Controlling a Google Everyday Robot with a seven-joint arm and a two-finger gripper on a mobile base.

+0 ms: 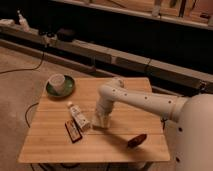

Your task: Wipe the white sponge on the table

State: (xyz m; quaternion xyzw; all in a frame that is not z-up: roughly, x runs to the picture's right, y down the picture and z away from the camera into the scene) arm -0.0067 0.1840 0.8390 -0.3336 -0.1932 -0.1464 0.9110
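Observation:
The light-wood table (55,145) with a plank-striped top fills the middle of the camera view. My white arm reaches in from the right and bends down to the tabletop. My gripper (101,119) points down near the table's middle, shut on the white sponge (101,122). The sponge is a small off-white block at the arm's tip, pressed on the wood. It sits just right of a white labelled bottle (79,116), a little apart from it.
A dark flat bar (73,131) lies left of the bottle. A white cup (57,81) stands on a green plate (68,89) at the table's back left. A brown object (136,140) lies near the front right edge. Cables run over the floor at left.

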